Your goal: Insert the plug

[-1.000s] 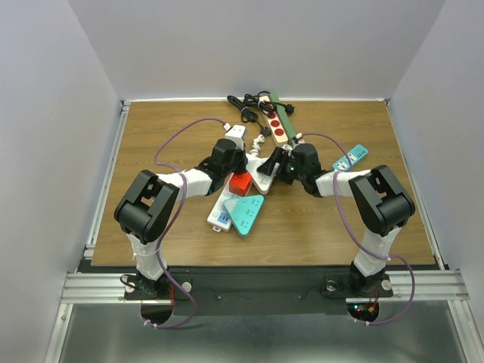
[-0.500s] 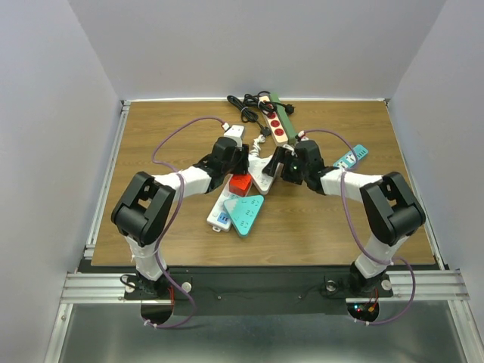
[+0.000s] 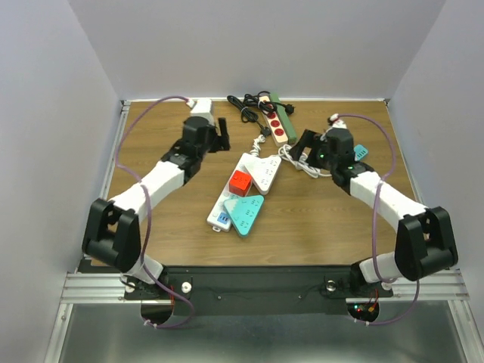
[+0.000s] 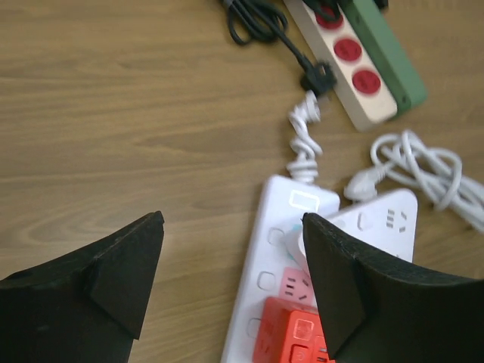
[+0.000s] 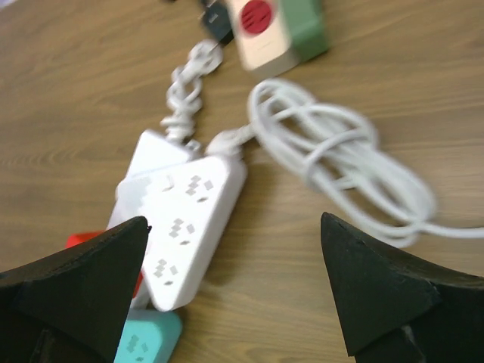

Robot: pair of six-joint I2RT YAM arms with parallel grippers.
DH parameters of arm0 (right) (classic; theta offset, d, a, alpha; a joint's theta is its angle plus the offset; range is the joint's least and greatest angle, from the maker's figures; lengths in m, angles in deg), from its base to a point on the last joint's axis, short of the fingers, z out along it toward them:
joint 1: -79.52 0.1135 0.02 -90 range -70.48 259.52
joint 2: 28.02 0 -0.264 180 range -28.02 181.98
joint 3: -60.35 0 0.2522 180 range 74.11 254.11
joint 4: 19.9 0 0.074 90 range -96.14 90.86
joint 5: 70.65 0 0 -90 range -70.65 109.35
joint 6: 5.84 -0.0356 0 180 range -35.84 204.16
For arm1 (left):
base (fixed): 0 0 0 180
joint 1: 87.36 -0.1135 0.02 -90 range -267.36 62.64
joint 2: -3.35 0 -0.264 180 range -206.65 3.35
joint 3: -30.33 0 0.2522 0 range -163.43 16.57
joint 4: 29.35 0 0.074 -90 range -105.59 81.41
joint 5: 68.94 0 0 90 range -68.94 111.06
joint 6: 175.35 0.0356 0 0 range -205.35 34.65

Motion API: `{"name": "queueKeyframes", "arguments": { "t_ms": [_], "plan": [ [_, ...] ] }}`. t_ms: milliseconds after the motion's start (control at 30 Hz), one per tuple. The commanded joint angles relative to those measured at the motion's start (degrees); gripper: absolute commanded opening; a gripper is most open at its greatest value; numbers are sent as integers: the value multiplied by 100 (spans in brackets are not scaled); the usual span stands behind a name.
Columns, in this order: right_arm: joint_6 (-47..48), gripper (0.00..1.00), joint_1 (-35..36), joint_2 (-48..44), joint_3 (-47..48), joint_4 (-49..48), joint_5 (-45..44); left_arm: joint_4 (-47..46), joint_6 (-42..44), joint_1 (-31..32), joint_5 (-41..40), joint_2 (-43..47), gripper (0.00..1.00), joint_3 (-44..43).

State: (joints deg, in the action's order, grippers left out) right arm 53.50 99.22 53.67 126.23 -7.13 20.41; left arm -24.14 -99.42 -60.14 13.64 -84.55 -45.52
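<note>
Only the overhead view takes in both arms: left arm (image 3: 162, 178) and right arm (image 3: 378, 193) flank the white power strips (image 3: 257, 172), left jaws and right jaws apart, gripping nothing. Both wrist cameras show the white plug (image 4: 290, 240), apparently seated at the upper corner of the white triangular strip. Wooden desk (image 3: 166, 227), grey walls (image 3: 249, 45).

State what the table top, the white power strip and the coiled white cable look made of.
Table top: wood or wood-look laminate, matte; grain lines show. White power strip: moulded plastic, smooth, slight sheen. Coiled white cable: likely rubbery plastic sheath; it bends in loose loops.
</note>
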Motion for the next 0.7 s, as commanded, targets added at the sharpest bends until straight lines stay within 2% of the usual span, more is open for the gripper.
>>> {"name": "queueKeyframes", "arguments": {
  "t_ms": [0,100,300,433,667],
  "plan": [
    [516,100,-765,-408,62,345,-308,363,-184,-480,-373,720,86,-190],
    [657,100,-1440,-645,44,433,-132,608,-211,-919,-566,1325,87,-24],
    [877,100,-2329,-1041,97,653,43,1180,-114,-1193,-1094,2100,90,162],
    [930,100,-2550,-1243,123,732,17,1532,0,-1202,-1569,2504,91,135],
    [965,100,-2630,-1577,185,908,-27,1901,79,-1202,-1622,2910,91,30]
  ]
}}
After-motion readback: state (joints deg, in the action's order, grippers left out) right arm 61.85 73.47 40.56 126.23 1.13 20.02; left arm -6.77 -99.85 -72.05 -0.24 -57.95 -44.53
